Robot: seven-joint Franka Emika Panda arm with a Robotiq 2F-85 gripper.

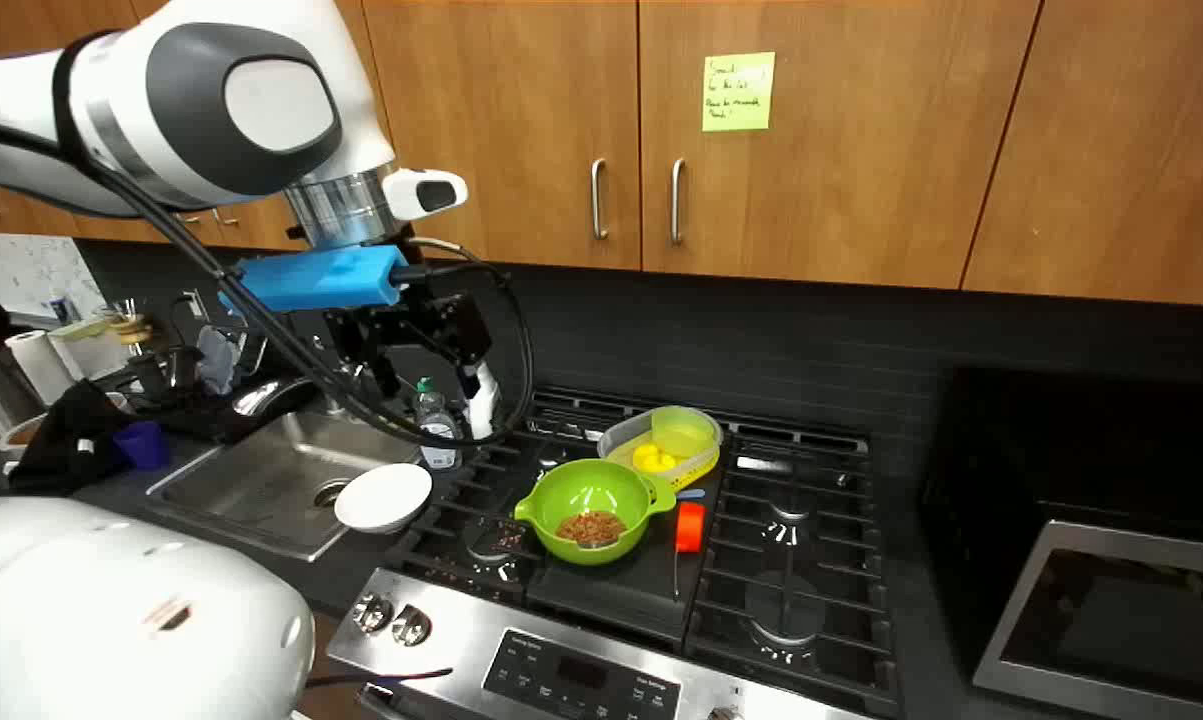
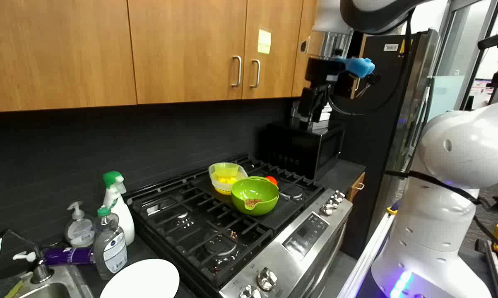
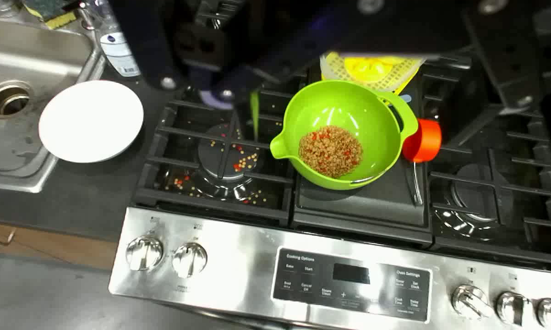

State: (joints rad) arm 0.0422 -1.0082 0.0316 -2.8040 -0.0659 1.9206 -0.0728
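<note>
In an exterior view, the hand (image 1: pixel 430 383) hangs high up, its fingers spread wide and pointing down. Well below its level, the green mixing bowl (image 1: pixel 591 488) stands upright on the flat dark griddle (image 1: pixel 611 605) of the gas range (image 1: pixel 451 640), with brown grains (image 1: pixel 591 527) heaped at its bottom. A translucent tub (image 1: pixel 621 437) with yellow pieces inside stands just behind the bowl, and an orange cup (image 1: pixel 690 527) is just beside the bowl's handle. The white plate (image 1: pixel 383 497) is between the steel sink (image 1: pixel 271 475) and the range. A yellow sticky note (image 1: pixel 738 92) is on a wooden cabinet door (image 1: pixel 821 200).

In an exterior view, the hand is seen nearly side-on, overlapping the black microwave (image 2: pixel 306 149). The bowl partly hides the tub and the orange cup. A dish-soap bottle (image 2: pixel 111 248), a spray bottle (image 2: pixel 124 211) with a green head and a pump bottle (image 2: pixel 80 231) stand close together near the sink.

In the wrist view, the bowl shows in the gap between the fingers, well below them, its spout towards the plate and its handle towards the cup. Loose grains (image 3: pixel 245 160), tan and red, are scattered around the front burner (image 3: pixel 211 156) beside the griddle. The plate overlaps the sink's rim and the dark counter (image 3: pixel 87 201), and a sponge (image 3: pixel 61 20) sits behind the sink.
</note>
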